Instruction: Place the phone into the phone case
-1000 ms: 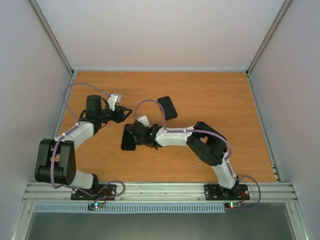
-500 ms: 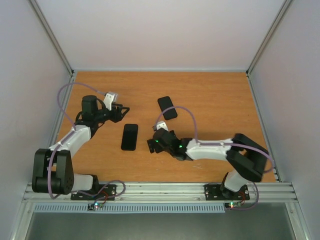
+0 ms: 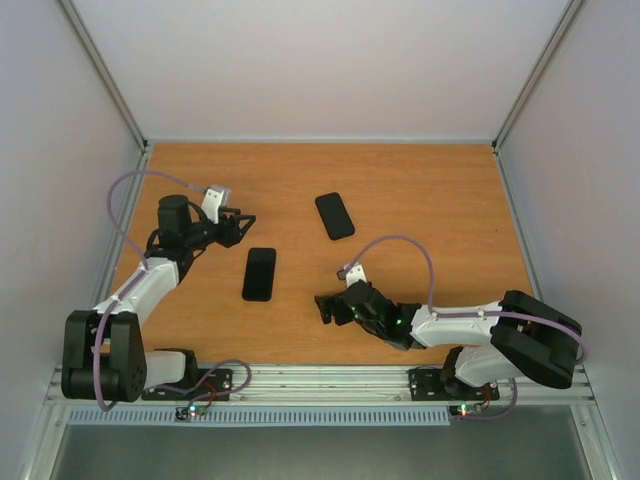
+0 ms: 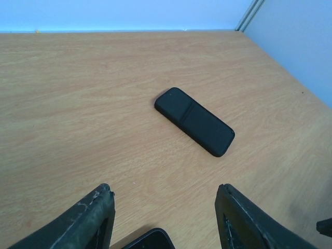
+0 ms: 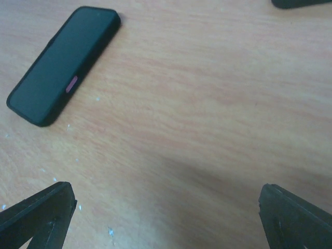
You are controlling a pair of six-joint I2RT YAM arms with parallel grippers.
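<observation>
From above, the orange-brown wooden table (image 3: 430, 200) carries two dark things lying flat and well apart. A black rounded-rectangle phone with a pink side button (image 3: 259, 273) sits left of centre, and a matte black flat oblong (image 3: 334, 215) lies farther back, tilted. I cannot tell which of them, if either, is the case. The left gripper (image 3: 240, 228) hangs with the phone at its 5 o'clock and the oblong at its 3 o'clock. The right gripper (image 3: 325, 309) sits low near the front, with the phone at its 10 o'clock and the oblong at 12. Through the left wrist camera, its two worn fingers (image 4: 91, 220) stand wide apart with nothing between them but bare wood. The oblong (image 4: 194, 121) lies ahead on a slant, and a rounded black corner (image 4: 151, 239) just shows at 6 o'clock. Through the right wrist camera, the fingers (image 5: 39, 215) are spread to the frame's lower corners, gripping nothing. The phone (image 5: 62, 72) lies at 10 o'clock, glossy dark face up and clear of both fingers. A sliver of the oblong (image 5: 301, 2) shows at 1 o'clock.
</observation>
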